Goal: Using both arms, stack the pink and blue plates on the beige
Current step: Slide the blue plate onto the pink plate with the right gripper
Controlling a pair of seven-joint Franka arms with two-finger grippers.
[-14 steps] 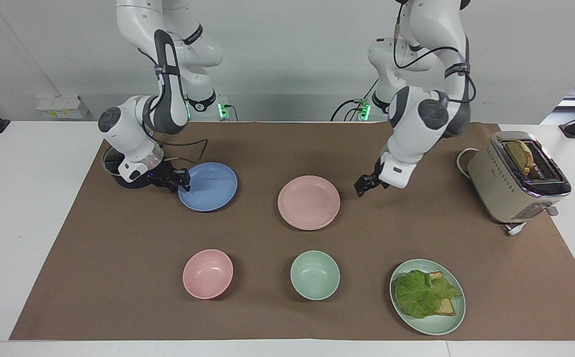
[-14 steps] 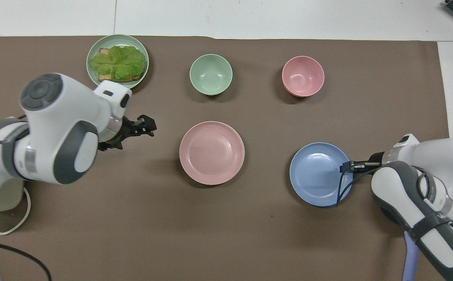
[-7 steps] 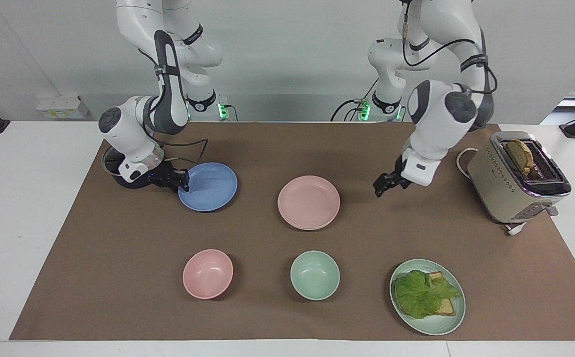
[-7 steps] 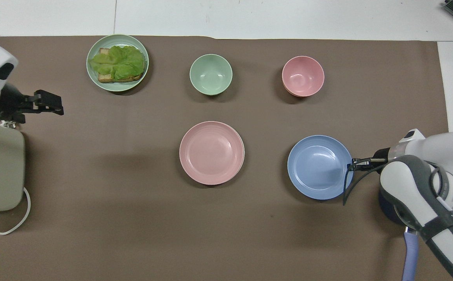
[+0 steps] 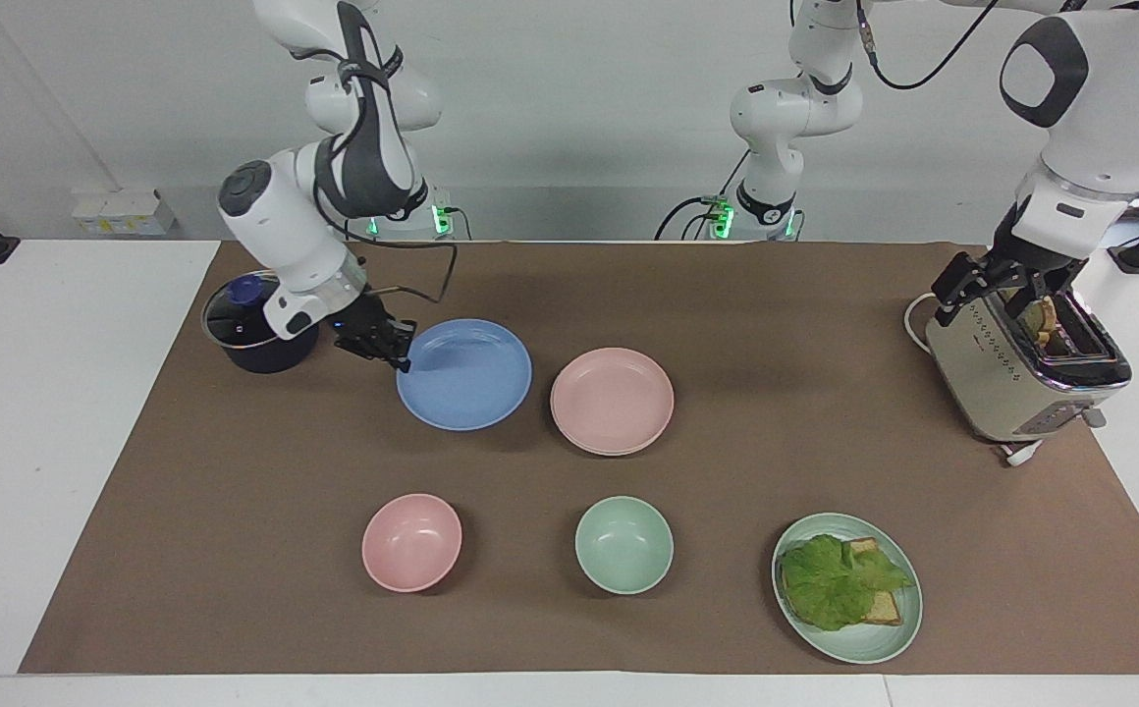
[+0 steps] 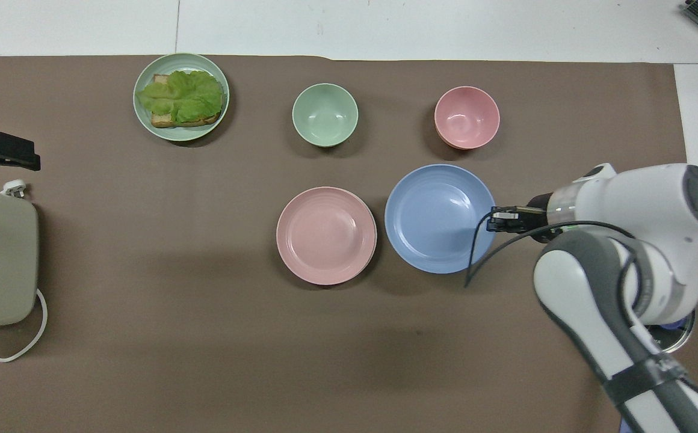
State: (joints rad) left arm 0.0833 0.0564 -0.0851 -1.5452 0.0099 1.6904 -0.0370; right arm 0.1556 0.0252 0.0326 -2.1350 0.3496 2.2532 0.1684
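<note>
The blue plate (image 5: pixel 466 375) (image 6: pixel 439 218) hangs slightly above the mat, beside the pink plate and toward the right arm's end of the table. My right gripper (image 5: pixel 395 355) (image 6: pixel 496 219) is shut on the part of its rim that faces away from the pink plate. The pink plate (image 5: pixel 612 398) (image 6: pixel 326 234) lies at the middle of the mat on the beige plate (image 5: pixel 619 453), of which only a thin pale rim shows underneath. My left gripper (image 5: pixel 992 283) (image 6: pixel 1 150) is open and holds nothing, raised over the toaster.
A cream toaster (image 5: pixel 1016 368) with toast stands at the left arm's end. A dark lidded pot (image 5: pixel 247 329) sits at the right arm's end. A pink bowl (image 5: pixel 411 542), a mint bowl (image 5: pixel 623 544) and a mint plate (image 5: pixel 864 650) with a lettuce sandwich lie farthest from the robots.
The right gripper shut on the blue plate's rim, lifted it and carried it toward the pink plate. The left arm drew back from beside the pink plate to over the toaster.
</note>
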